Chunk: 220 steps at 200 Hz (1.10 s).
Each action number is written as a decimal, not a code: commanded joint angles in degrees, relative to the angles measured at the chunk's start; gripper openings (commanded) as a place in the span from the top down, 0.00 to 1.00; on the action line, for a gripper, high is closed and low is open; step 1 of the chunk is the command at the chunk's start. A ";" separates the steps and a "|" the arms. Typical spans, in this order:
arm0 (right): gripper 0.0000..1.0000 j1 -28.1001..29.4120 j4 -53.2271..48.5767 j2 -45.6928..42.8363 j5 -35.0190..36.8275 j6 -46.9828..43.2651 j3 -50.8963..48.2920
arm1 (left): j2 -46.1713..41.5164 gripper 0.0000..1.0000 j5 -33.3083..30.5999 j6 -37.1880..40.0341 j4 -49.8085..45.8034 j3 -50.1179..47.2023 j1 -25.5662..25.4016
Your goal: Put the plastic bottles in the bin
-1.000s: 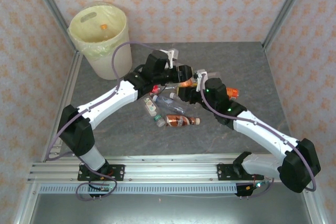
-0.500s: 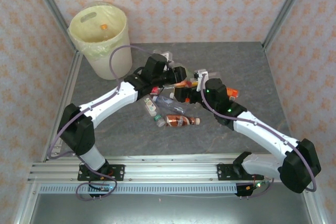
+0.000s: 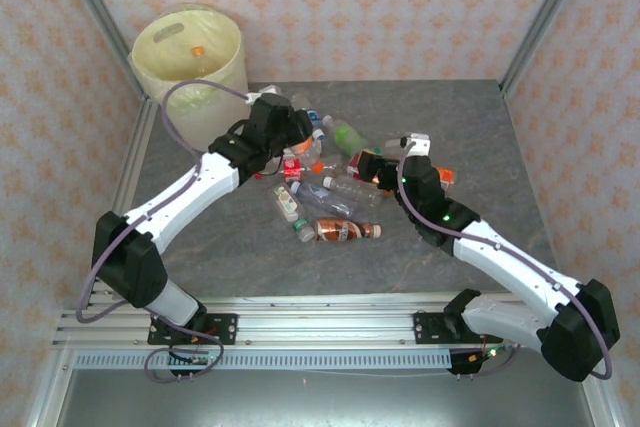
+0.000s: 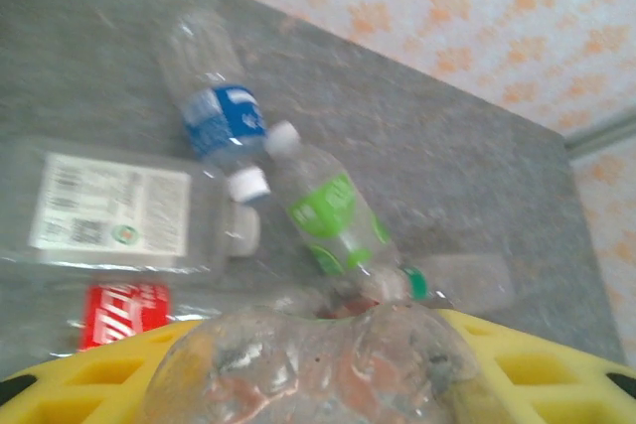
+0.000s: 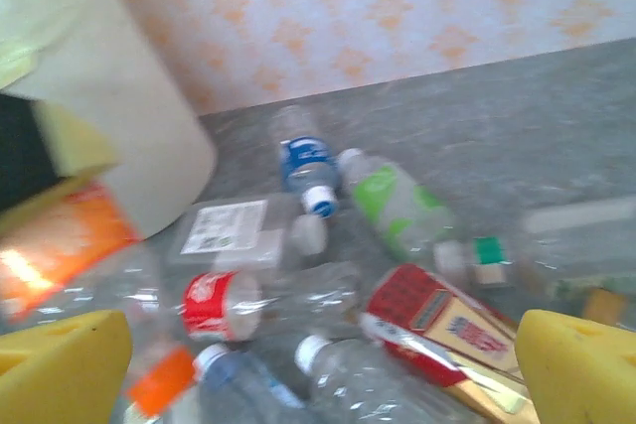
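Several plastic bottles [image 3: 325, 182] lie in a loose heap at the middle of the bench [image 3: 450, 117], between the two hands. The left hand [image 3: 297, 142] is clenched on a crumpled clear bottle [image 4: 313, 359], squeezed between its yellow fingers [image 4: 556, 369] above the far-left side of the heap; from the right wrist that bottle shows an orange label [image 5: 55, 240]. Beyond it on the bench lie a blue-labelled bottle [image 4: 221, 118], a green-labelled bottle [image 4: 333, 208] with its cap just beside the blue one's, and a flattened clear bottle with a white label [image 4: 109, 204].

The right hand [image 5: 318, 369] hangs released, its fingers spread wide over the near-right side of the heap, with a white-capped clear bottle [image 5: 348, 374] below the gap (whether the fingers touch anything I cannot tell). A brown-labelled bottle [image 3: 342, 230] lies on its side at the heap's near edge.

The bin [image 3: 228, 77] stands upright in the far-left corner, near the left arm and well apart from the right hand, with a small orange cap [image 3: 198, 50] showing inside. The bench is grey and stone-patterned; pink wallpaper with orange flowers and metal posts enclose it.
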 commanded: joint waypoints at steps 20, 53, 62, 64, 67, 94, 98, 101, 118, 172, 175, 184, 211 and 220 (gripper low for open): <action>0.01 0.03 -2.67 -1.67 8.60 3.39 -1.97 | -4.63 0.46 -14.94 7.81 -5.89 5.40 4.00; 0.01 0.03 -2.54 -2.07 9.63 3.70 -2.24 | -5.32 0.46 -24.67 13.91 -5.08 9.54 7.78; 0.01 0.03 -2.56 -2.09 9.61 3.91 -2.20 | -5.42 0.46 -25.72 14.92 -2.97 9.88 9.33; 0.01 0.03 -2.56 -2.07 9.54 4.01 -2.20 | -5.47 0.46 -25.83 15.19 -2.33 9.97 9.60; 0.01 0.04 -2.51 -2.07 9.42 3.99 -2.20 | -5.43 0.46 -26.00 15.61 -1.53 10.04 10.07; 0.01 0.03 -1.95 -2.31 6.33 3.69 -2.12 | -3.57 0.46 -27.99 20.26 5.91 12.62 13.87; 0.01 0.07 -1.88 -2.33 5.84 3.56 -2.07 | -3.13 0.46 -28.10 21.05 7.26 12.82 14.42; 0.01 0.04 -1.93 -2.39 5.54 3.47 -2.03 | -2.75 0.46 -28.27 21.63 8.24 13.04 14.78; 0.01 0.04 -1.91 -2.50 4.70 3.50 -2.03 | -0.35 0.46 -28.26 24.60 11.53 15.22 16.93; 0.01 0.07 -3.18 -2.77 4.65 3.35 -1.84 | 6.37 0.44 -17.52 22.05 9.32 26.38 25.28; 0.01 0.04 -3.24 -2.77 4.61 3.42 -1.89 | 6.64 0.44 -16.36 21.48 9.04 26.77 25.77; 0.01 0.03 -3.43 -2.81 4.80 3.62 -2.00 | 7.12 0.44 -13.03 19.88 8.68 27.86 27.32; 0.01 0.03 -3.60 -2.92 4.68 3.84 -2.51 | 9.11 0.43 -12.99 19.91 7.06 31.00 29.46; 0.01 0.05 -3.81 -2.94 4.61 3.73 -2.46 | 10.08 0.43 -14.09 20.64 6.24 32.23 30.06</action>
